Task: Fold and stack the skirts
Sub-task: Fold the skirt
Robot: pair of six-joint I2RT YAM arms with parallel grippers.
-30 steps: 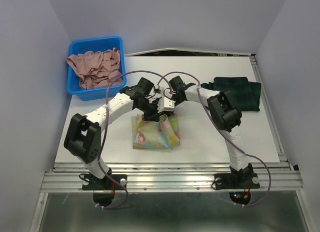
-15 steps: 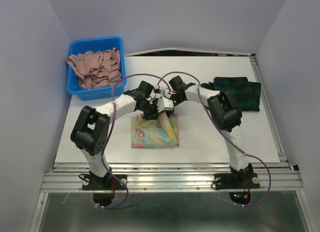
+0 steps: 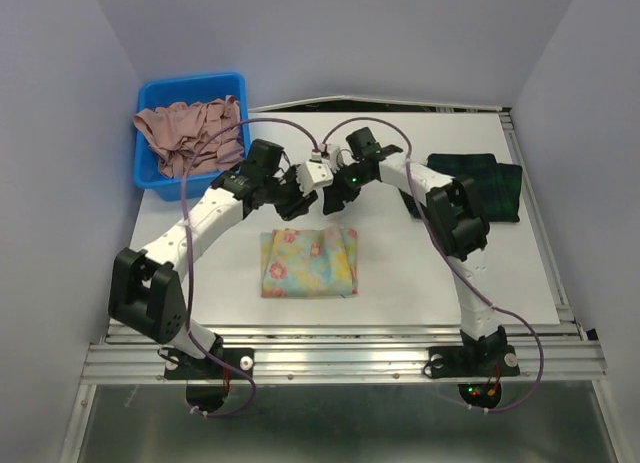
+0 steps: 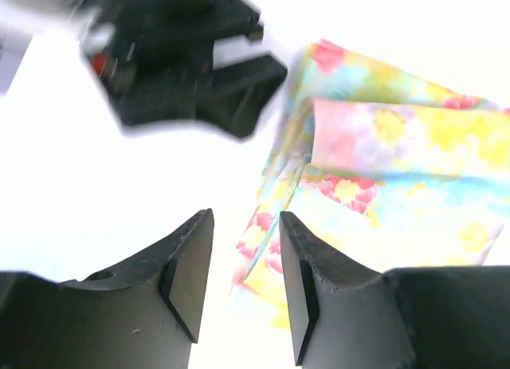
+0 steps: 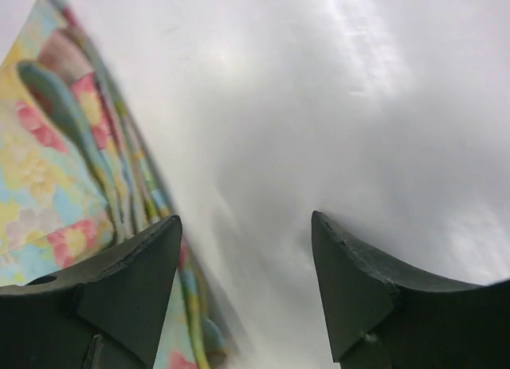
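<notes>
Cotton-looking floral cloth, pale yellow with pink and blue: the floral skirt (image 3: 308, 263) lies folded into a compact rectangle on the white table (image 3: 190, 283), just under and on the near side of both grippers.

Left gripper (image 3: 298, 197): hangs over the skirt's far edge. Its fingers (image 4: 187, 265) stand apart with nothing between them, so it is open and empty. From the wrist, the folded edge lies just ahead of the right-hand finger and runs off to that side.

Right gripper (image 3: 336, 185): close beside the left one, also above the far edge. Its fingers (image 5: 127, 281) are spread wide over bare table, empty. The cloth's layered edge sits off its left finger and does not touch it, as far as the blur allows.

Plaid skirt (image 3: 470, 186): dark green-navy, lying in a flat folded block well out to the right gripper's outer side, past that arm's elbow. It is apart from the floral one.

Progress, as a judgement: both skirts look folded (the floral fold shows neat stacked layers along one side). The stacking is not done, since the two lie well apart. What seems left is carrying one onto the other and squaring the pile.

Blue bin (image 3: 190, 189), off the left gripper's outer side, holds pinkish crumpled cloth (image 3: 190, 138). I cannot tell whether that belongs to the job.
</notes>
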